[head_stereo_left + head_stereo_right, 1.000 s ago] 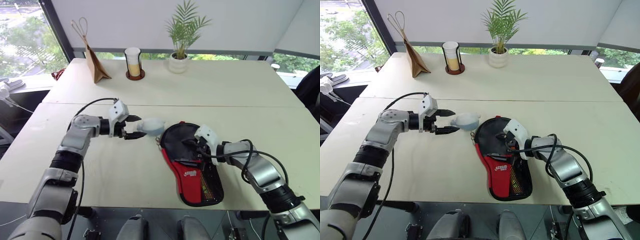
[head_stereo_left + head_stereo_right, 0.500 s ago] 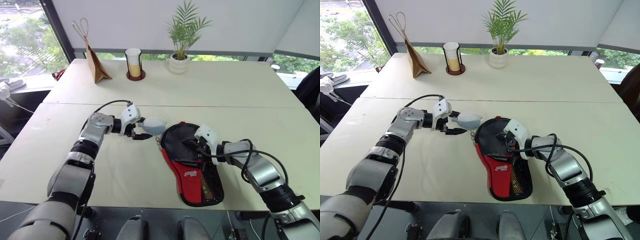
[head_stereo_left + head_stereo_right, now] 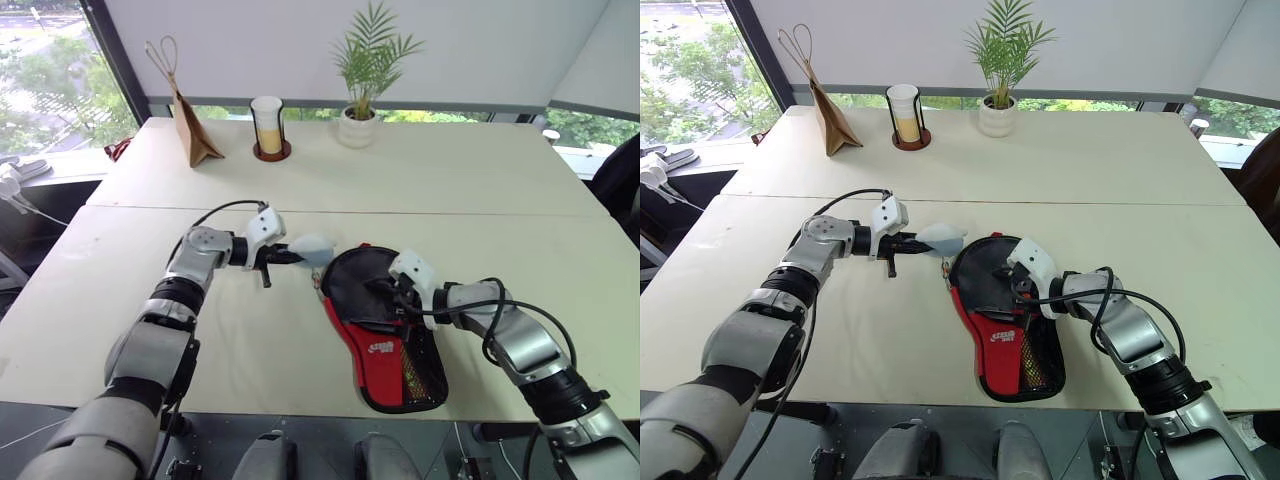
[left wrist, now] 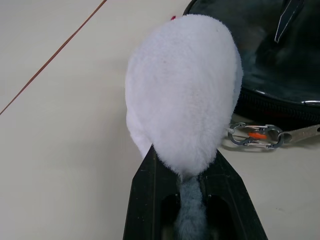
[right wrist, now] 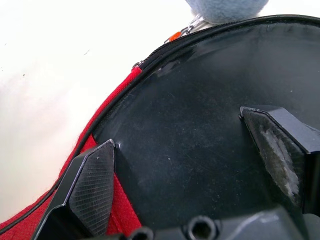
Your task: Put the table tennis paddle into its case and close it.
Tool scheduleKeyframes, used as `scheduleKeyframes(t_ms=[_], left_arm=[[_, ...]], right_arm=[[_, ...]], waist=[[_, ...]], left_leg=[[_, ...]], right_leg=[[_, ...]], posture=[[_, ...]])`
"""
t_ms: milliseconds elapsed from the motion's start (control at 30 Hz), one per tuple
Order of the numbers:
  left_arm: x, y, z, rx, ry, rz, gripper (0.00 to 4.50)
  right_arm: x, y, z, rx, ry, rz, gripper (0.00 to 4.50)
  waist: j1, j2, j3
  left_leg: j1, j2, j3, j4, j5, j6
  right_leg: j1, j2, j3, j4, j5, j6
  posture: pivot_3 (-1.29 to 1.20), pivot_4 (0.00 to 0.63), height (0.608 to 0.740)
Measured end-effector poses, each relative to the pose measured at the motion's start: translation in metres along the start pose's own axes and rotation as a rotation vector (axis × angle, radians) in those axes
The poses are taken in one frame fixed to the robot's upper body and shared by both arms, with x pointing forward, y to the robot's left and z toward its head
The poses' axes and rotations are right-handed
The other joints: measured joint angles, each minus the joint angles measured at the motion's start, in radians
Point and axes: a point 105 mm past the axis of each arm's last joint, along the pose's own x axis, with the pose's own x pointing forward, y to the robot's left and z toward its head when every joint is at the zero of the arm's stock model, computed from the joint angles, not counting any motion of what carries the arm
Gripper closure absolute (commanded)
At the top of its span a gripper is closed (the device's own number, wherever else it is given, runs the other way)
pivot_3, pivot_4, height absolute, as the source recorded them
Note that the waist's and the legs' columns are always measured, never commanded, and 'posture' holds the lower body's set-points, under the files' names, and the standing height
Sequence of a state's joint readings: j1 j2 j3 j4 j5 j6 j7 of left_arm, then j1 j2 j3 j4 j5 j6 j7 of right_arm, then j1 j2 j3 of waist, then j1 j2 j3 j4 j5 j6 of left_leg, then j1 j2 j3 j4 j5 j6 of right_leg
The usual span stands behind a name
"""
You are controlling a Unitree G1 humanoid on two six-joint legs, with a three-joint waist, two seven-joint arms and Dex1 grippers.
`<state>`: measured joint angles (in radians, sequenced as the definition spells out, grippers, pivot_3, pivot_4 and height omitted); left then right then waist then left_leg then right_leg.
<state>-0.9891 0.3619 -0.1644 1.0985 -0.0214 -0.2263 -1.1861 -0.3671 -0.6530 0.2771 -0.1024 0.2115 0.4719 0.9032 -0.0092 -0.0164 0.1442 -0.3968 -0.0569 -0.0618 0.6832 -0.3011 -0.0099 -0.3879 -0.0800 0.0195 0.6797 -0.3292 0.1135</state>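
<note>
One black-and-red case (image 3: 385, 335) lying flat, white logo, mesh pocket

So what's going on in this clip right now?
The left gripper is shut on the fluffy ball, which lies at the top edge of the case beside a small metal clip. The right gripper rests open over the black surface in the case's round end, fingers spread. The case lies on the white table with its red panel and mesh pocket toward the robot. Whether the zip is closed can't be told.
</note>
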Motion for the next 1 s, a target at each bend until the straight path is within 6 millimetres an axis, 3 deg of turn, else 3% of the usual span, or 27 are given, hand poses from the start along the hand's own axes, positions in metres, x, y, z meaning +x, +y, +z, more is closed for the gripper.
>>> scheduleKeyframes(t_ms=[167, 433, 700, 1000], left_arm=[[0.008, 0.011, 0.017, 0.032, -0.014, 0.055, 4.41], [0.026, 0.028, 0.029, 0.086, 0.026, 0.208, 4.41], [0.055, 0.030, 0.042, 0.195, 0.099, 0.294, 4.41], [0.093, 0.019, 0.078, 0.350, 0.100, 0.349, 4.41]], right_arm=[[0.000, 0.000, -0.001, 0.004, 0.004, 0.003, 0.00], [-0.002, 0.002, -0.003, 0.003, 0.008, -0.002, 0.00], [-0.002, 0.005, -0.002, -0.011, 0.016, -0.018, 0.00], [-0.005, 0.007, -0.003, -0.022, 0.032, -0.046, 0.00]], waist=[[0.001, 0.000, 0.000], [0.006, -0.001, -0.001], [0.007, -0.001, -0.001], [0.019, -0.002, -0.001]], left_leg=[[0.000, 0.000, 0.000, 0.000, -0.001, 0.001], [0.000, -0.001, 0.000, 0.000, 0.000, 0.001], [0.000, -0.001, 0.000, 0.000, 0.000, 0.001], [0.000, -0.001, 0.000, 0.000, 0.000, 0.000]], right_leg=[[0.000, 0.000, 0.000, 0.000, 0.000, 0.000], [0.000, 0.000, 0.000, 0.000, 0.000, 0.000], [0.000, 0.000, 0.000, 0.000, 0.000, 0.000], [0.000, 0.000, 0.000, 0.000, 0.000, 0.000]], posture=[[0.00, 0.150, 0.740], [0.00, 0.150, 0.740], [0.00, 0.150, 0.740], [0.00, 0.150, 0.740]])
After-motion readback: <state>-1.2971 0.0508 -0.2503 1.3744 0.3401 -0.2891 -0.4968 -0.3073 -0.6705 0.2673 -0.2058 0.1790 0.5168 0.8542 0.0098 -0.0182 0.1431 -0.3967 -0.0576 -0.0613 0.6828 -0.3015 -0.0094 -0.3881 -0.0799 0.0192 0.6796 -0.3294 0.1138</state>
